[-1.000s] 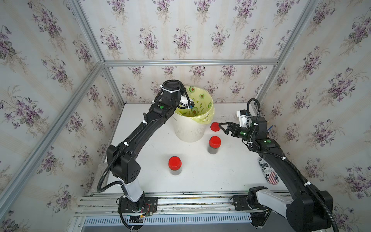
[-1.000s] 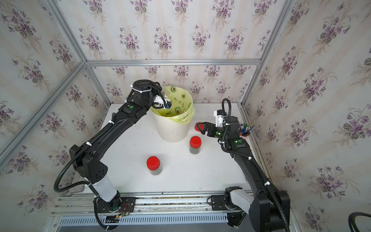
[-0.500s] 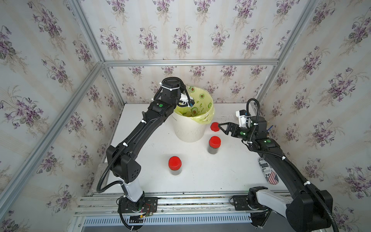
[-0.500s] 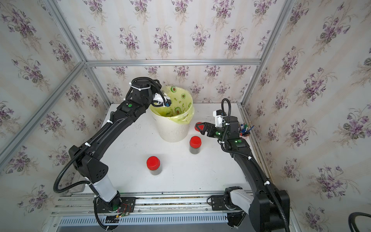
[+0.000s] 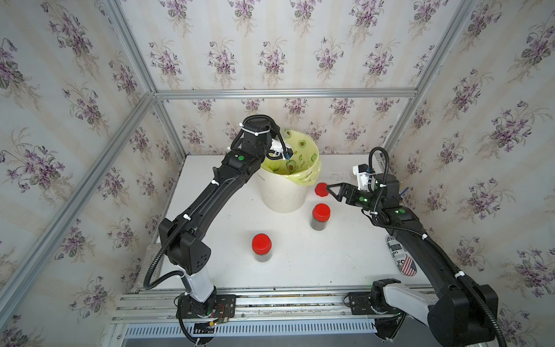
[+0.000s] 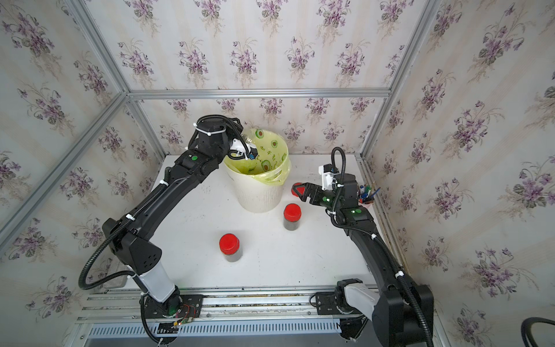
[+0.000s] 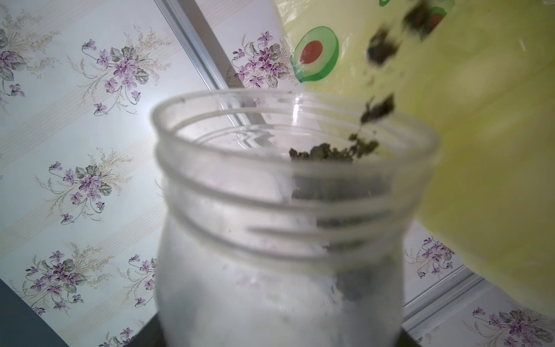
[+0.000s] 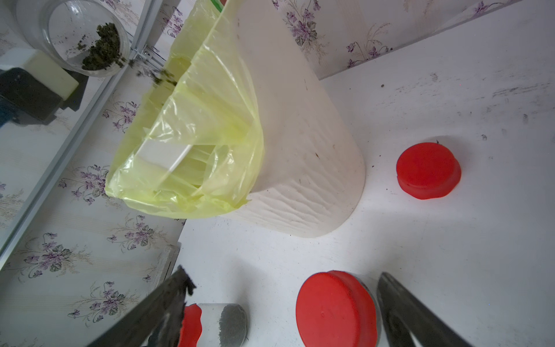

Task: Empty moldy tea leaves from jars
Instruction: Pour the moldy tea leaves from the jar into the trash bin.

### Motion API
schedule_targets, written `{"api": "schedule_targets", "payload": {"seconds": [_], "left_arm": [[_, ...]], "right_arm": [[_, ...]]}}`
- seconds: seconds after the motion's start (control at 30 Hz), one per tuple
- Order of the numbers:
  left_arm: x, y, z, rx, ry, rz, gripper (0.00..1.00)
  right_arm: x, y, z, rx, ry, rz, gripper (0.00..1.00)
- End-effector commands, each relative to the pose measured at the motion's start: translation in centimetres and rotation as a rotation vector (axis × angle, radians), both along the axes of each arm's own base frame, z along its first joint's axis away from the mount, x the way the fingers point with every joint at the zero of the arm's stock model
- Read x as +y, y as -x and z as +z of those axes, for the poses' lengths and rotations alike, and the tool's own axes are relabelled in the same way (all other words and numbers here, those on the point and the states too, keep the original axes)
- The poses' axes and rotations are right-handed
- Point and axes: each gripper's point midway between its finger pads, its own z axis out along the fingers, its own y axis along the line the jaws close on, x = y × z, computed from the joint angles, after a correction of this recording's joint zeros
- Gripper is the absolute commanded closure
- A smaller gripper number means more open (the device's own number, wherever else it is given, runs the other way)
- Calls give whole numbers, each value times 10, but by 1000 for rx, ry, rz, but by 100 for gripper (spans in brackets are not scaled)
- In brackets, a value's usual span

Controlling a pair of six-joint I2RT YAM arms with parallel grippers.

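Top views: white tabletop (image 5: 315, 267) (dark-speckled), floral walls (image 5: 270, 45).

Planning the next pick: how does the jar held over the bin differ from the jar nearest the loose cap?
The held jar is uncapped; the standing jar wears a red cap. The held jar is tipped, leaves spilling out; the standing jar is upright and dark with leaves. Both are small clear jars.

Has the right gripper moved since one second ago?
No. In a top view the right gripper, open, keeps the same place against the cream bin and the loose red cap as one second ago.
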Motion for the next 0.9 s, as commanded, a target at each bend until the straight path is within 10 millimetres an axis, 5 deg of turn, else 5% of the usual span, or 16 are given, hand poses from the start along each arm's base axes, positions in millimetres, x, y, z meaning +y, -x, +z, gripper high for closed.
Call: {"api": "schedule_targets", "payload": {"seconds": [0.0, 0.2, 0.4, 0.57, 0.87], "left_arm": [[0, 2, -6, -20, -241, -61, 47], [-2, 1, 22, -82, -213, -65, 47], [-2, 1, 8, -57, -226, -62, 47], [-1, 7, 25, -71, -237, -63, 47], [11, 8, -4, 29, -277, -38, 47]], "right_arm": [[2, -2, 10, -28, -16, 8, 4], [1, -1, 14, -36, -9, 4, 4], [2, -1, 14, -32, -13, 5, 4], [1, 0, 12, -27, -11, 6, 4], [6, -1, 8, -5, -30, 27, 4]]}}
